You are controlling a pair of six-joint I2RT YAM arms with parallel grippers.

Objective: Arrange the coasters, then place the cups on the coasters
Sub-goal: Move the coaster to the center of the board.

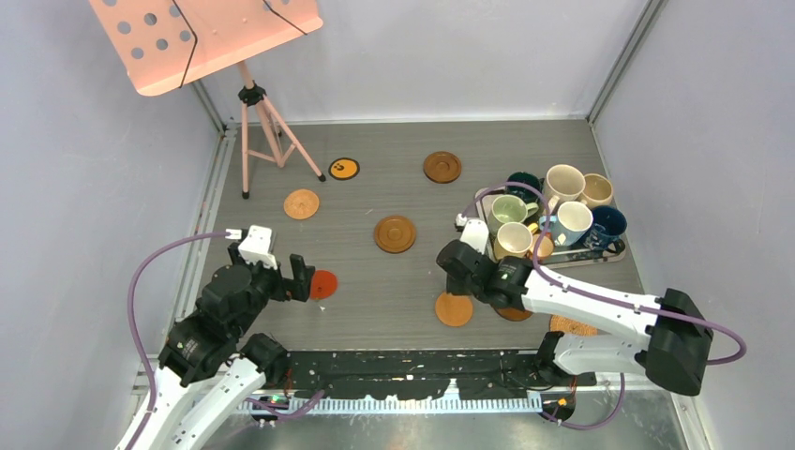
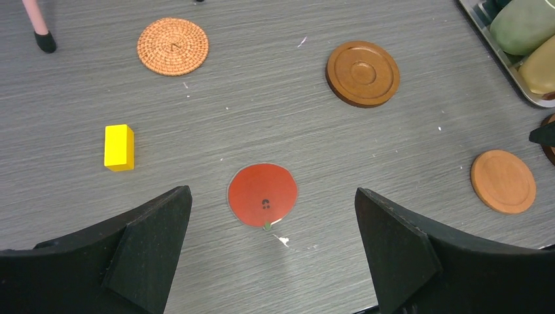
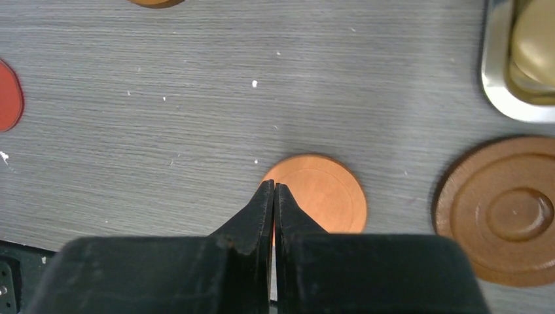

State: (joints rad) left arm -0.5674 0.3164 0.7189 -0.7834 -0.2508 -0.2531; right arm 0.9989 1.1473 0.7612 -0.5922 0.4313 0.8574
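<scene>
Several coasters lie flat on the grey table: a red one (image 1: 323,284), an orange-tan one (image 1: 454,309), ringed dark brown ones (image 1: 395,233) (image 1: 442,167), a wicker one (image 1: 301,203) and a black-and-orange one (image 1: 344,168). My left gripper (image 2: 272,191) is open, high over the table, with the red coaster (image 2: 262,194) just ahead between its fingers. My right gripper (image 3: 273,186) is shut with nothing in it, its tips over the near left edge of the orange-tan coaster (image 3: 324,193). Several cups (image 1: 565,180) stand crowded in the metal tray (image 1: 600,255) at the right.
A pink perforated music stand on a tripod (image 1: 253,103) stands at the back left. A small yellow block (image 2: 119,147) lies left of the red coaster. Another dark brown coaster (image 3: 507,209) lies right of the orange-tan one, and a second wicker coaster (image 1: 572,325) lies under my right arm.
</scene>
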